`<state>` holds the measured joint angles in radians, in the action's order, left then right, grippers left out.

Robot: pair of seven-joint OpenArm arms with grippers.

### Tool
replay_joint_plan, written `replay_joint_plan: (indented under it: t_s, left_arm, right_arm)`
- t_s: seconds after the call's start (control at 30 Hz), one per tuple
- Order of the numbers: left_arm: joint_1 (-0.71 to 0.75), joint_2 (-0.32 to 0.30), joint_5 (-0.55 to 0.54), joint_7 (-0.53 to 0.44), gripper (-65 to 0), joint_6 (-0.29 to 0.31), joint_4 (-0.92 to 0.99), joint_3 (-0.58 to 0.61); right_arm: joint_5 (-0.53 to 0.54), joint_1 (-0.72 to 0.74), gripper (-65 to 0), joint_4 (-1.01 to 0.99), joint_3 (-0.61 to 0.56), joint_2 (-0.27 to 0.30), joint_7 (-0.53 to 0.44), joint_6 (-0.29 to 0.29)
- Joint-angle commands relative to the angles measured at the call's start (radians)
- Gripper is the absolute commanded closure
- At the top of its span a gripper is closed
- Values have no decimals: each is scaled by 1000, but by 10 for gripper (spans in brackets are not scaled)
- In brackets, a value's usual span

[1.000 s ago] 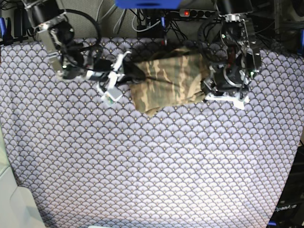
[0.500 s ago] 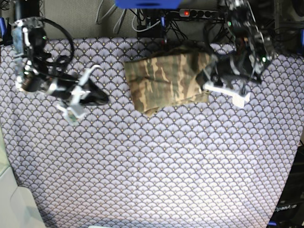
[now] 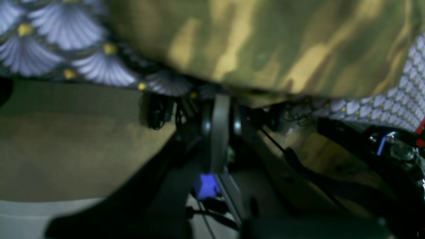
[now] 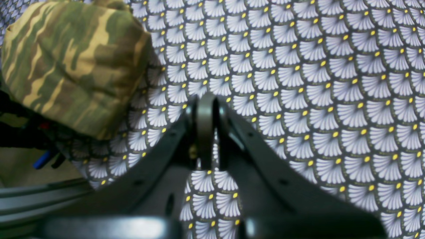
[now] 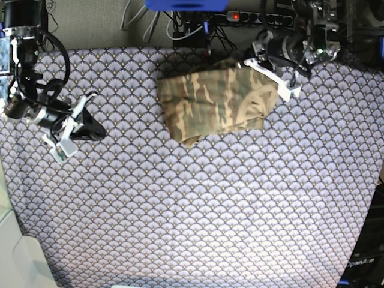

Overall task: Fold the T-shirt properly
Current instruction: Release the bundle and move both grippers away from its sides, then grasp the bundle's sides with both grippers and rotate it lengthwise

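- The camouflage T-shirt (image 5: pixel 213 103) lay as a folded, roughly rectangular packet on the fan-scale tablecloth (image 5: pixel 198 210), near the middle of the far edge of the table.
- Its long axis ran left to right along that far edge; the near corner of the packet hung a little uneven.
- The left gripper (image 5: pixel 287 91) was the nearer one: it stood just beside the short end of the shirt that lies on the base view's right, close to the far edge, with its jaws together and nothing between them.
- In the left wrist view the cloth (image 3: pixel 265 43) filled the top of the picture just above the closed fingertips (image 3: pixel 217 109); the picture was blurred, so contact could not be told for sure.
- The right gripper (image 5: pixel 96 131) was well apart from the shirt, over bare tablecloth toward the opposite side edge, jaws also together and empty.
- From that gripper the shirt (image 4: pixel 69 63) lay ahead and to one side, not touching.
- Judging from this, the fold looked nearly finished, and any last tidy would fall to the left arm.
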<state>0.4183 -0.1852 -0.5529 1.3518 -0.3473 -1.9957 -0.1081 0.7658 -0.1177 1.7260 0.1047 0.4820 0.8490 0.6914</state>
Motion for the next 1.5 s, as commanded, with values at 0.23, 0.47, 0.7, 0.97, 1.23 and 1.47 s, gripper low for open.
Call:
replay_joint_plan:
  t_s: [0.23,0.47,0.7,0.97,1.23,1.47]
  left_arm:
    - [-86,-1,-5,-1,0,-3,65,8]
    - [-129,-12,21,-1,0,-5,180,132]
    - [-154,19,167,-7,0,-5,207,130]
    - [-276,20,242,-45,0,-5,326,124]
    - [-310,48,233,-68,0,-3,372,-2]
    - [-295,49,233,-68,0,-3,372,-11]
  right_arm:
    - [17,-38,0,21,8,14,-23,7]
    - [19,-47,0,22,8,14,-23,7]
    - [17,-58,0,21,8,16,-23,7]
    - [19,-60,0,24,8,14,-23,7]
    - [19,-33,0,24,-10,14,-23,7]
    - [16,131,0,1,-224,10,-23,7]
